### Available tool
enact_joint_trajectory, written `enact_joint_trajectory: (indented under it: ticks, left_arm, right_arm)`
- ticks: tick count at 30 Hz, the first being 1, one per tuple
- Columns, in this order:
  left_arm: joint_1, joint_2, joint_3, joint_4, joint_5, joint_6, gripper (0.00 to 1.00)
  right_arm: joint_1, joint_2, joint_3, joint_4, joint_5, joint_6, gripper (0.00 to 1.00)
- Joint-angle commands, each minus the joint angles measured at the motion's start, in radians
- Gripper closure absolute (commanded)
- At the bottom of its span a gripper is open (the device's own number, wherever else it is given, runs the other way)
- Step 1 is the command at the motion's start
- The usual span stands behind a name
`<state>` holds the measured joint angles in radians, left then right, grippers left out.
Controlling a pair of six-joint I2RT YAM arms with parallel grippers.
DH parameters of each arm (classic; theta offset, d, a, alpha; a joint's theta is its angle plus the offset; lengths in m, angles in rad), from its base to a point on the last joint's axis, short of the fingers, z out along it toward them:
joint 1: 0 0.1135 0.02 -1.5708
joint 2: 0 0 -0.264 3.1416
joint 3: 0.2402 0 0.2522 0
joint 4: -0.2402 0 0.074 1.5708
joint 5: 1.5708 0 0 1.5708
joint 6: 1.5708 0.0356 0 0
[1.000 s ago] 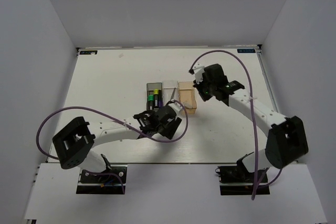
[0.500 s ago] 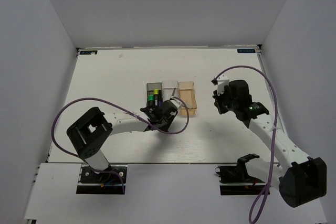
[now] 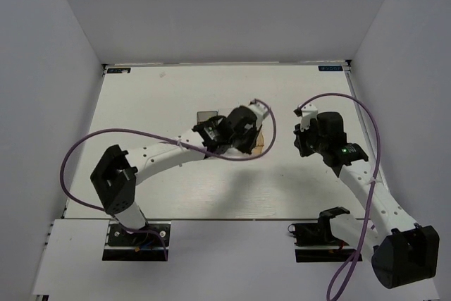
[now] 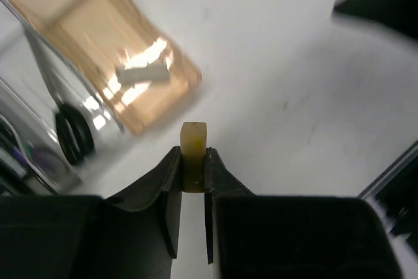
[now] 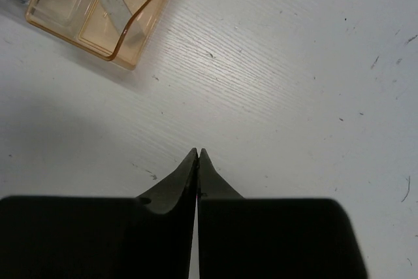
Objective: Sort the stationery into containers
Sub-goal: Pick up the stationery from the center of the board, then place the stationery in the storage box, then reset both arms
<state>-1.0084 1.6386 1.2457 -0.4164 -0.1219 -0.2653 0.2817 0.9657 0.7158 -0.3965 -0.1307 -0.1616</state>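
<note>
The left gripper (image 4: 193, 169) has its fingers clamped on the tan block (image 4: 194, 136), which stands upright between the tips, its top poking out beyond them. In the left wrist view the block shows against bare table (image 5: 294, 63), just off the near end of the orange bin (image 4: 78, 27) and not over it. A grey block (image 4: 144, 73) lies flat inside that bin. Beside it is the clear bin (image 4: 26, 70), with the black loop of the scissors (image 4: 73, 136) in it. From above, the left arm reaches from its base to the row of bins and hides most of them; an end of the dark bin (image 3: 205, 115) shows behind it. What that bin holds cannot be made out here. The right gripper (image 5: 197, 155) has its fingers pressed together with nothing between them. It is over bare table to the right of the bins, apart from the orange one
</note>
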Motion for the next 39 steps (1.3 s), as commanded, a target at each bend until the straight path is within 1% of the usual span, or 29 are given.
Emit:
enact_joint_trajectory:
  ticks: [1,2,3,4,5,8,11,14,16,17,18,19,20,21,22,23,25,26,27,29,31,32,33,34,35,36,37,38,39]
  left_arm:
    - [0.071,0.047,0.195,-0.054,0.005,-0.022,0.96]
    - [0.092,0.067,0.224,-0.061,0.002,-0.026,0.96]
    - [0.102,0.132,0.251,-0.074,0.004,-0.055,0.96]
    - [0.126,0.154,0.332,-0.087,0.033,-0.064,0.96]
    - [0.137,0.220,0.362,-0.096,0.033,-0.077,0.94]
    - [0.172,0.298,0.483,-0.131,0.064,-0.115,0.94]
    - [0.186,0.377,0.587,-0.173,0.071,-0.135,0.89]
    - [0.197,0.411,0.601,-0.191,0.068,-0.149,0.84]
    - [0.198,0.418,0.584,-0.193,0.067,-0.152,0.83]
    - [0.202,0.417,0.572,-0.193,0.062,-0.156,0.79]
    - [0.205,0.421,0.563,-0.190,0.062,-0.158,0.79]
    - [0.203,0.428,0.555,-0.191,0.064,-0.160,0.76]
    - [0.206,0.426,0.552,-0.193,0.062,-0.163,0.70]
    - [0.203,0.431,0.552,-0.194,0.064,-0.163,0.65]
    - [0.205,0.435,0.552,-0.197,0.064,-0.164,0.60]
    - [0.205,0.437,0.552,-0.197,0.067,-0.163,0.52]
    - [0.205,0.438,0.563,-0.196,0.067,-0.163,0.40]
    - [0.206,0.440,0.566,-0.202,0.068,-0.164,0.36]
    - [0.206,0.443,0.584,-0.208,0.067,-0.164,0.34]
    - [0.200,0.440,0.598,-0.214,0.071,-0.166,0.34]
    - [0.202,0.434,0.617,-0.228,0.065,-0.161,0.44]
    - [0.199,0.420,0.621,-0.228,0.064,-0.155,0.52]
    - [0.198,0.411,0.618,-0.232,0.062,-0.155,0.80]
    - [0.197,0.388,0.600,-0.232,0.062,-0.152,0.93]
    - [0.189,0.353,0.591,-0.226,0.061,-0.153,1.00]
    - [0.185,0.308,0.577,-0.217,0.061,-0.137,1.00]
    - [0.179,0.278,0.555,-0.208,0.050,-0.131,1.00]
    - [0.159,0.247,0.472,-0.205,0.044,-0.124,1.00]
    - [0.153,0.137,0.434,-0.200,0.042,-0.120,0.93]
  right_arm:
    - [-0.019,-0.018,0.004,-0.007,-0.004,0.017,1.00]
    - [-0.030,-0.022,0.002,-0.007,-0.004,0.026,1.00]
    - [-0.033,-0.031,0.004,-0.002,-0.006,0.028,1.00]
    - [-0.038,-0.035,-0.001,-0.004,-0.007,0.033,1.00]
    - [-0.038,-0.041,-0.004,0.001,-0.010,0.036,1.00]
    - [-0.059,-0.065,-0.001,-0.010,-0.032,0.045,1.00]
    - [-0.078,-0.064,-0.004,-0.004,-0.040,0.051,1.00]
    - [-0.095,-0.077,-0.009,0.001,-0.046,0.054,1.00]
    - [-0.102,-0.082,-0.009,-0.005,-0.061,0.054,1.00]
    - [-0.116,-0.081,-0.009,-0.007,-0.069,0.056,1.00]
    - [-0.115,-0.081,-0.010,-0.001,-0.075,0.056,0.91]
    - [-0.118,-0.078,-0.012,-0.005,-0.082,0.054,0.84]
    - [-0.124,-0.079,-0.010,-0.007,-0.087,0.054,0.78]
    - [-0.125,-0.076,-0.010,-0.007,-0.093,0.053,0.65]
    - [-0.130,-0.076,-0.010,-0.007,-0.098,0.053,0.40]
    - [-0.133,-0.078,-0.010,-0.010,-0.099,0.053,0.36]
    - [-0.139,-0.076,-0.010,-0.011,-0.110,0.053,0.28]
    - [-0.144,-0.074,-0.010,-0.011,-0.115,0.053,0.28]
    - [-0.145,-0.074,-0.010,-0.013,-0.121,0.051,0.26]
    - [-0.148,-0.074,-0.009,-0.015,-0.122,0.053,0.26]
    - [-0.157,-0.078,-0.007,-0.016,-0.132,0.053,0.26]
    - [-0.165,-0.078,-0.009,-0.016,-0.136,0.054,0.28]
    - [-0.165,-0.081,-0.010,-0.018,-0.139,0.053,0.31]
    - [-0.167,-0.084,-0.012,-0.019,-0.158,0.045,0.37]
    - [-0.170,-0.087,-0.013,-0.021,-0.164,0.043,0.58]
    - [-0.176,-0.094,-0.013,-0.018,-0.170,0.042,0.67]
    - [-0.176,-0.099,-0.016,-0.016,-0.172,0.046,0.69]
    - [-0.177,-0.099,-0.016,-0.012,-0.188,0.050,0.61]
    - [-0.179,-0.104,-0.019,-0.010,-0.193,0.048,0.47]
